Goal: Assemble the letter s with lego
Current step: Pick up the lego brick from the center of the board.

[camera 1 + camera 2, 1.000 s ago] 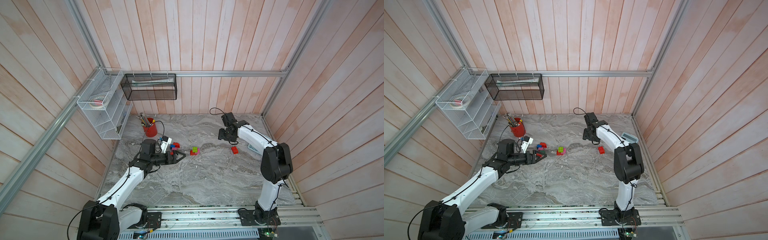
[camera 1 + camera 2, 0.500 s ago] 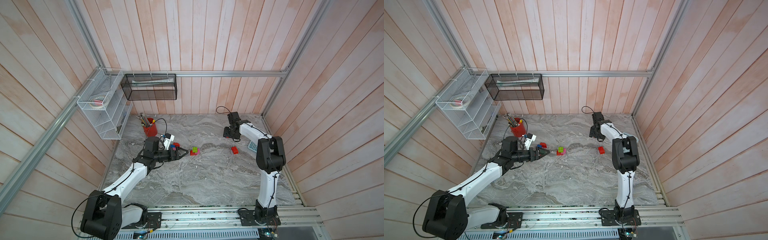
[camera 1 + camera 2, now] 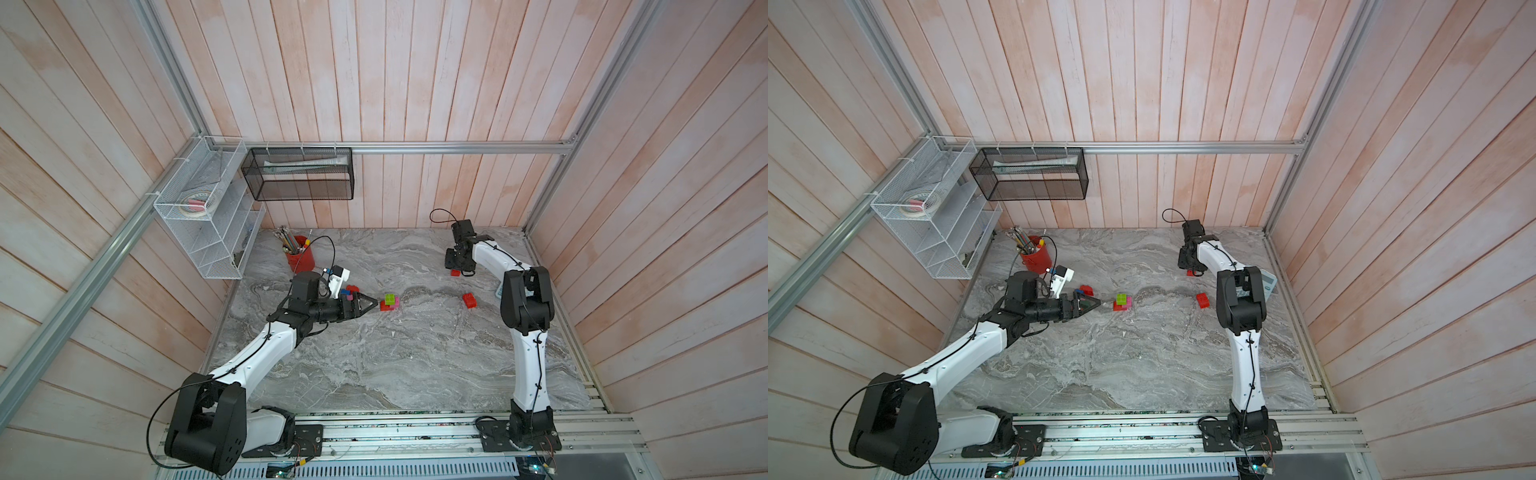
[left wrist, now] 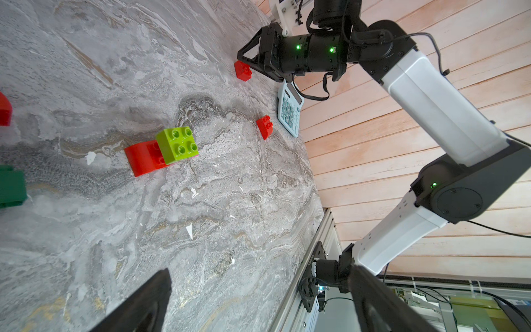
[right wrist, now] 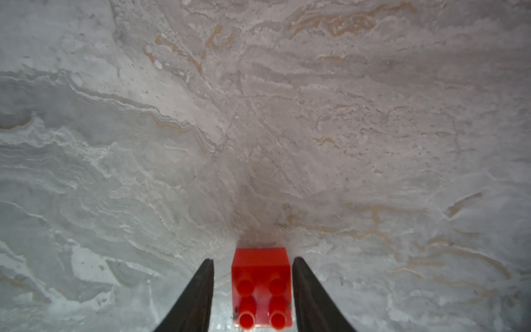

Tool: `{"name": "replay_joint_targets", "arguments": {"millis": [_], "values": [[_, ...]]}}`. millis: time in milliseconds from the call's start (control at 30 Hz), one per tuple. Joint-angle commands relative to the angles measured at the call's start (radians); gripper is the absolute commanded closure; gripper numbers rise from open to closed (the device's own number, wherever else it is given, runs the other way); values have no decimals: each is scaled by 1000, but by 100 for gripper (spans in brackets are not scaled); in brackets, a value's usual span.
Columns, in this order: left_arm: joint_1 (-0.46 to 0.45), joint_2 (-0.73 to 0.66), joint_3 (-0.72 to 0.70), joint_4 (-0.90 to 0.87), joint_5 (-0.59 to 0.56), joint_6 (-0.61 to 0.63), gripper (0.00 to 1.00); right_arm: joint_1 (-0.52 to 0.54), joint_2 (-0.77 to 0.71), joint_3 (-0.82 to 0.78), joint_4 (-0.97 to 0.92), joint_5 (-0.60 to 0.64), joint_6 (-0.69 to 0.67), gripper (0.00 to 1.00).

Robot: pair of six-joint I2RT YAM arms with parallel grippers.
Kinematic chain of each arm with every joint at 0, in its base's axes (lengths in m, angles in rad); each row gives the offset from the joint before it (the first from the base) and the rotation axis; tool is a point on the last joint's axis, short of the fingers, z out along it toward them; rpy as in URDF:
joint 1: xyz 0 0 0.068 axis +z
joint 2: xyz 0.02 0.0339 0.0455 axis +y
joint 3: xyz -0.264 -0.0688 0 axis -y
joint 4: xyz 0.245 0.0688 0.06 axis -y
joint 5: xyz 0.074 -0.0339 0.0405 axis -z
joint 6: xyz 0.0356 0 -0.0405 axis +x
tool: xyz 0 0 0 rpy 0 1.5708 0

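Note:
A small red lego brick (image 5: 261,284) lies studs toward the camera between the fingers of my right gripper (image 5: 253,258). The jaws are open, with a gap on one side and the other finger at the brick's face. In both top views this brick (image 3: 456,272) (image 3: 1190,273) sits on the table under the right gripper (image 3: 457,267). A lime brick (image 4: 177,145) tops a red and pink stack (image 3: 390,300) mid-table. My left gripper (image 3: 370,305) (image 4: 258,287) is open and empty, just left of that stack. Another red brick (image 3: 468,300) lies alone. Red, blue and pink bricks (image 3: 349,292) cluster beside the left gripper.
A pale blue calculator (image 4: 290,112) lies by the right wall, near the right arm. A red pencil cup (image 3: 300,257) stands at the back left. A white wire rack (image 3: 208,216) and a black mesh basket (image 3: 299,174) hang on the walls.
The right gripper's jaws have narrowed around the small red brick as the arm folded in. The left gripper has edged right toward the lime-topped stack, still open.

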Motion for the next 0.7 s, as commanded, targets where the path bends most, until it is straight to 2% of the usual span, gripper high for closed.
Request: {"name": "replay_joint_targets", "arguments": {"millis": [0,133,267,467,667], "values": [[-4,20,33,11,-8,18,0,-7,32,35,-49,17,-6,54],[-4,27,40,-1,-10,30,0,-7,40,31,-52,17,1,57],[-4,34,51,-16,-10,43,0,-7,42,29,-53,12,6,64],[-4,41,57,-25,-9,51,0,-7,42,16,-62,24,13,64],[-3,45,62,-38,-7,63,0,-7,36,12,-73,22,18,69]]}}
